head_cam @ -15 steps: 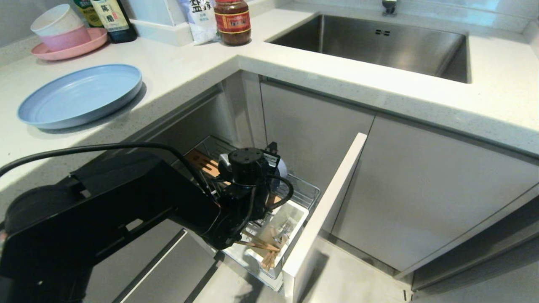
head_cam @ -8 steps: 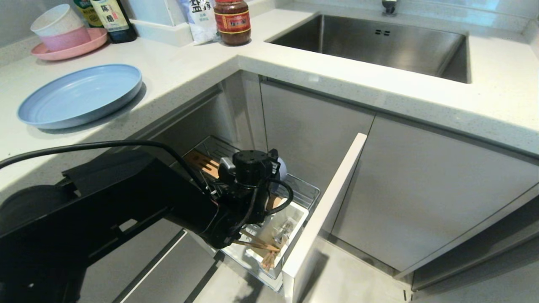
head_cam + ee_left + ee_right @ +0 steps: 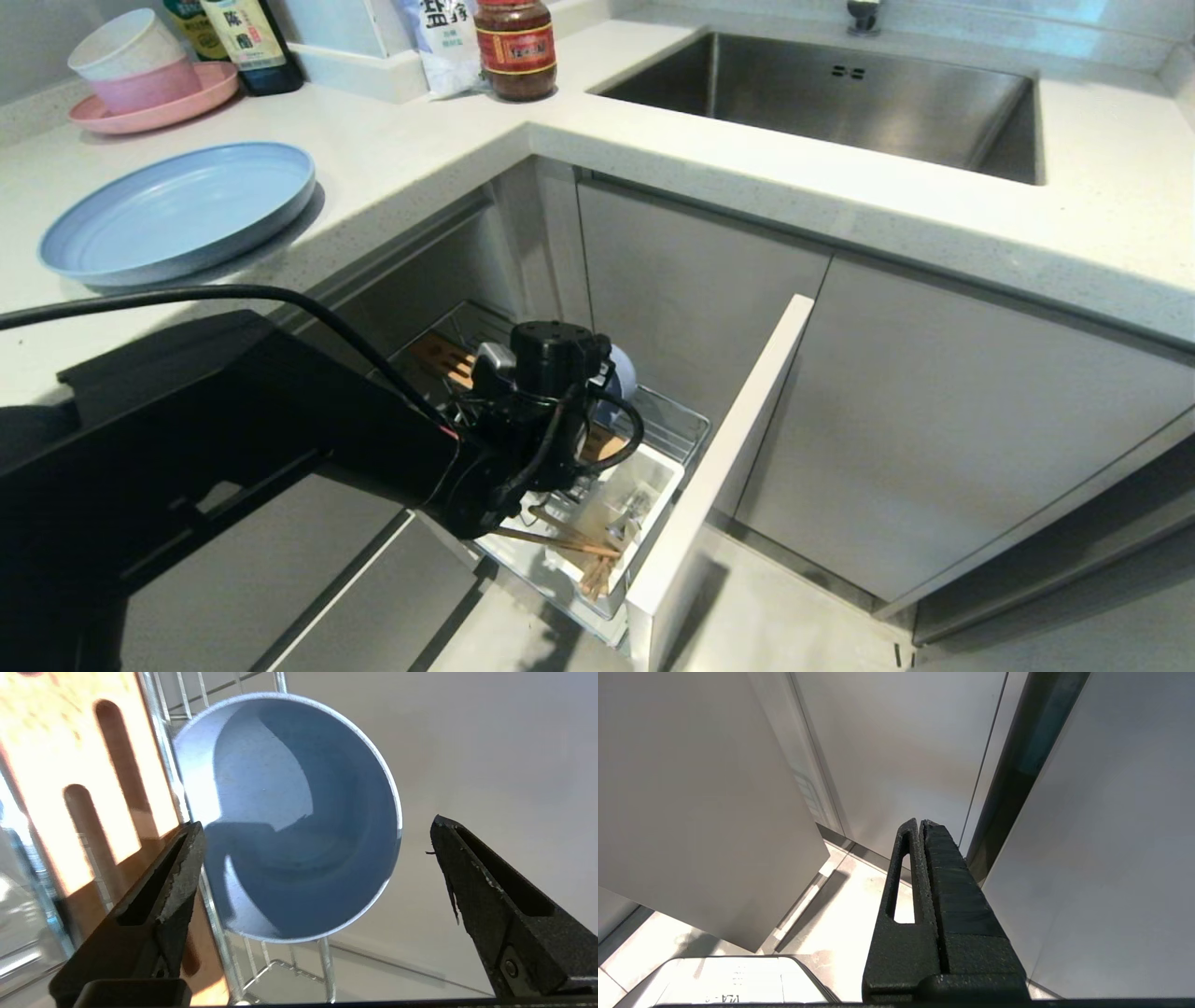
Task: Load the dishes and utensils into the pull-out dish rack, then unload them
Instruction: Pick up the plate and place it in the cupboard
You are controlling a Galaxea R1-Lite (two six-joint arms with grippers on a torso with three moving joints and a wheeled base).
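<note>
The blue-grey bowl [image 3: 299,812] rests tilted on its side against the wires of the pull-out dish rack [image 3: 674,422], its opening turned to my left gripper [image 3: 316,823]. That gripper is open, jaws wide apart on either side of the bowl and just short of it, holding nothing. From the head view only a sliver of the bowl [image 3: 624,378] shows past my left wrist. Chopsticks [image 3: 574,549] and silver utensils [image 3: 633,509] sit in the white cup [image 3: 653,471]. The light-blue plate [image 3: 177,210] lies on the counter. My right gripper [image 3: 920,822] is shut and empty, low beside cabinet doors.
The rack's slotted wooden strip [image 3: 70,765] lies next to the bowl. The pale front panel [image 3: 728,467] stands out into the aisle. A pink plate with stacked bowls [image 3: 140,84], bottles and a jar [image 3: 515,47] stand at the back of the counter; the sink [image 3: 840,103] is to the right.
My left wrist has shifted slightly left over the rack, and the arm's bulk has dropped lower in the head view. The plate, the utensils and the rack have stayed put.
</note>
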